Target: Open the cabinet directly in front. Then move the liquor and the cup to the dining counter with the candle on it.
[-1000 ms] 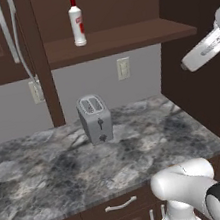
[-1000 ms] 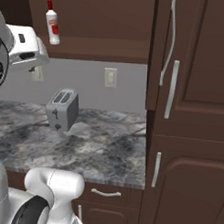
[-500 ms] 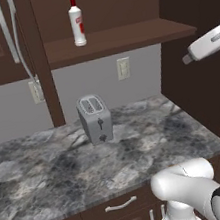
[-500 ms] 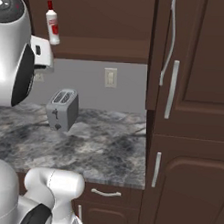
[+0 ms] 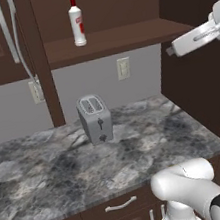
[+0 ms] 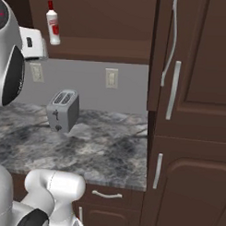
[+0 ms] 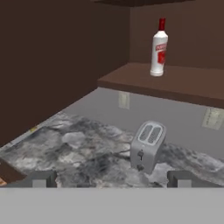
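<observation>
Red-capped liquor (image 7: 159, 47) upright on open cabinet (image 5: 115, 39) shelf | lies ahead of and above the jaws, well apart | jaws wide open, empty | toaster (image 7: 148, 145) below on counter (image 7: 83, 153)

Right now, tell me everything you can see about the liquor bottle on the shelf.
The liquor bottle is slim, with a white or clear body, a narrow neck, a red cap and a red label whose print is too small to read. It stands upright and capped on the dark brown shelf of the opened cabinet, towards the shelf's left end in the left base view, above the toaster. Only the shelf touches it. It looks like glass or plastic.
</observation>
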